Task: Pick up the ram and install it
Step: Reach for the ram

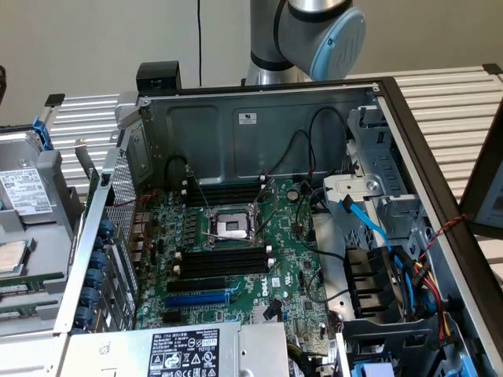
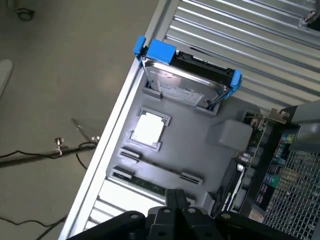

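"DELL" legible on the motherboard. Fine print too small to read on white sticker [image 1: 247, 118] at case back wall [image 1: 196, 129], on power supply label [image 1: 185, 350] bearing round symbols, on hard drive label [image 2: 184, 91].

The motherboard [image 1: 302, 302] was green, its memory slots [image 1: 224, 259] black and one expansion slot [image 1: 196, 299] blue. The case [image 1: 220, 126] was plain grey. The arm [image 1: 302, 27] was grey, its cap [image 1: 339, 41] pale blue. A blue bracket [image 2: 160, 50] framed the silver hard drive [image 2: 185, 82]. The ram [image 2: 142, 184] was dark green, the gripper [image 2: 177, 197] black.
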Motion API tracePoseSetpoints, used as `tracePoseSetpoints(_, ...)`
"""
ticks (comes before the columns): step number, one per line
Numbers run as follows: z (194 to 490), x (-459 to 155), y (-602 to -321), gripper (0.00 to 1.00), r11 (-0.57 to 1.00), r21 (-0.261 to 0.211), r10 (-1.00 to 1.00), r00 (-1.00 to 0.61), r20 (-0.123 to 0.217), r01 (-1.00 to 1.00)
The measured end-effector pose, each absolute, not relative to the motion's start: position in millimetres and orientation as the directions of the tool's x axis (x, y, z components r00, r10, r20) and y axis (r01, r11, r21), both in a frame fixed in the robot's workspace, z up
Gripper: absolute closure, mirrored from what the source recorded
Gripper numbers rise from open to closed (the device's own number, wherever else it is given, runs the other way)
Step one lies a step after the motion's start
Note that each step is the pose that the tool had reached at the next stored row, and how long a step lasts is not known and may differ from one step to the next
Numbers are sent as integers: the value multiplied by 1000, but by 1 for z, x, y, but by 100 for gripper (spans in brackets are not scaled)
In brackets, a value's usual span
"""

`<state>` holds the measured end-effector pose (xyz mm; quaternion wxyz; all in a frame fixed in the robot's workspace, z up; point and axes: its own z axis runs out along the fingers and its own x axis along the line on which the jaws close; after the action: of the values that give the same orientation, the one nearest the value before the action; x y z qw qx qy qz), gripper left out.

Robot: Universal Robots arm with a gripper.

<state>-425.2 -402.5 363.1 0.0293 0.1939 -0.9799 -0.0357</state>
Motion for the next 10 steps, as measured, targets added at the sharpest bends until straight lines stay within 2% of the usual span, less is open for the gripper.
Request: tracePoseSetpoints(10,362,-425,-403,89,838,81,-543,-838,44,-539)
